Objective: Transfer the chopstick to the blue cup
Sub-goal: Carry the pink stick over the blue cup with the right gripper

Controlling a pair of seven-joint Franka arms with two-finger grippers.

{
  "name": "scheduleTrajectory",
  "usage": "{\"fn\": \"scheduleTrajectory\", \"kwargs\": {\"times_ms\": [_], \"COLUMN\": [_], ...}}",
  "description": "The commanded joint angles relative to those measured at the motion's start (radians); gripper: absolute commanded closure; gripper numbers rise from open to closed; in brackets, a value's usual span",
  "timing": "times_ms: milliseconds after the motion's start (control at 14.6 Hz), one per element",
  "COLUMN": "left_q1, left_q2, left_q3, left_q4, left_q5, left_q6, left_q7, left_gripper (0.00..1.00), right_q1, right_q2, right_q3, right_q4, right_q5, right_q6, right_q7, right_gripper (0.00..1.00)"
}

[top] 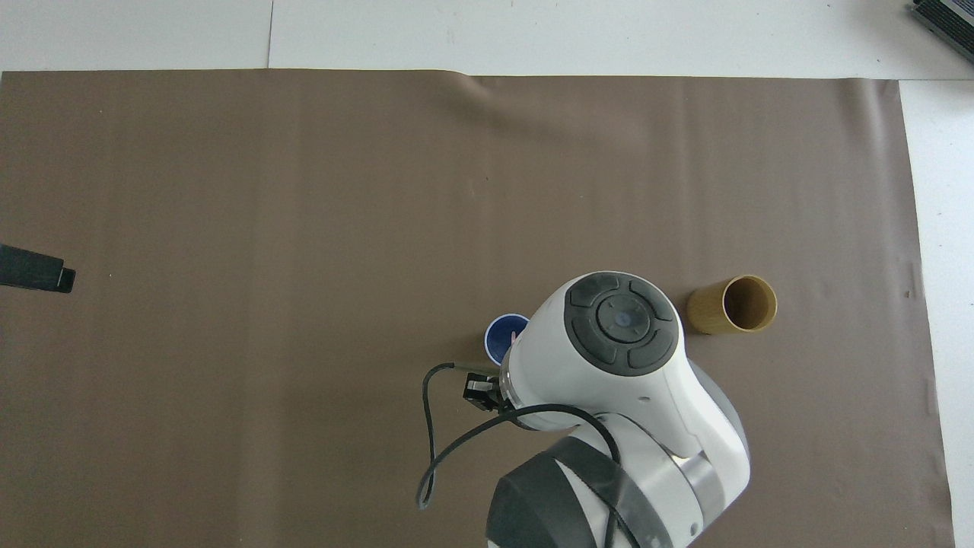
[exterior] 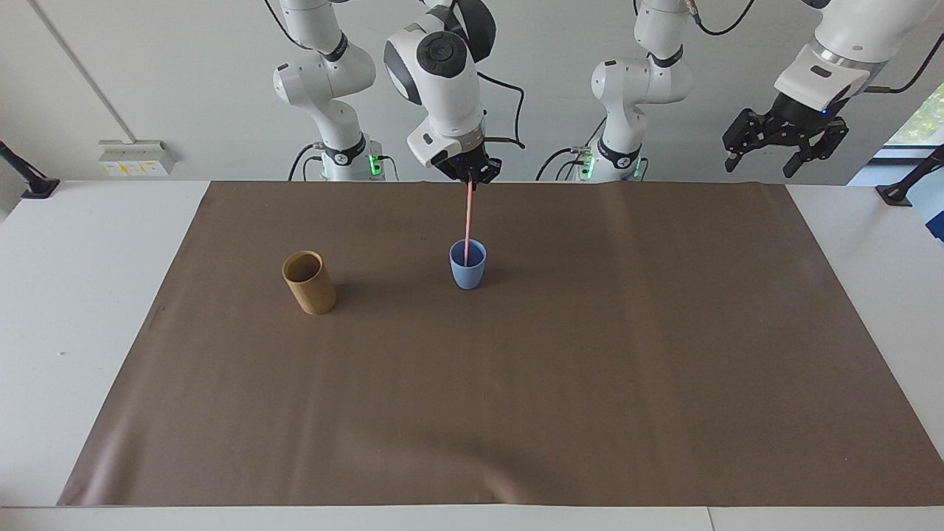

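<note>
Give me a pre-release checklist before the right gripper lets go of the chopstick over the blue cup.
1. Right gripper shut on chopstick: ok.
2. Chopstick's lower end inside blue cup: ok.
3. Chopstick resting on the cup's bottom: cannot tell.
4. Blue cup upright on brown mat: ok.
5. Tan cup apart from the blue cup: ok.
6. Left gripper open, waiting high above the mat's end: ok.

No text, label, brand, number or sign can be read on anything here.
</note>
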Motion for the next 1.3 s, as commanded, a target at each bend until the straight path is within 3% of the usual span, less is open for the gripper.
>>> {"fn": "scheduleTrajectory", "kwargs": {"times_ms": [0,69,137,206,480,960,1234], "left_q1": [0.017,0.017,0.017,0.017,0.017,0.017,0.017], "left_q2": [-0.025,-0.023,-0.023,-0.025,-0.025,-0.025,-0.025], "left_q3": [-0.012,-0.012,-0.012,-0.012,-0.012,-0.012,-0.012], "left_q4": [-0.029,-0.029,-0.029,-0.029,-0.029,-0.029,-0.029], "left_q5": [0.018,0.018,0.018,0.018,0.016,0.018,0.016], "left_q6": [0.007,0.007,0.007,0.007,0.007,0.009,0.007], "left_q7": [0.007,0.007,0.007,0.007,0.007,0.007,0.007], "left_gripper": [0.00,0.00,0.00,0.00,0.00,0.00,0.00], "right_q1": [-0.015,-0.015,-0.016,-0.022,-0.039,-0.147,-0.226], "right_q2": [-0.010,-0.010,-0.006,0.000,0.023,0.019,-0.006], "right_q3": [0.004,0.004,0.004,0.003,-0.002,-0.005,-0.008], "right_q4": [-0.027,-0.024,-0.016,-0.010,0.036,0.123,0.220], "right_q5": [0.040,0.040,0.040,0.040,0.005,-0.328,-0.341], "right_q6": [0.029,0.030,0.030,0.028,0.031,0.060,0.025], "right_q7": [-0.029,-0.027,-0.027,-0.029,-0.062,-0.219,-0.224], "right_gripper": [0.52,0.24,0.07,0.00,0.00,0.00,0.00]}}
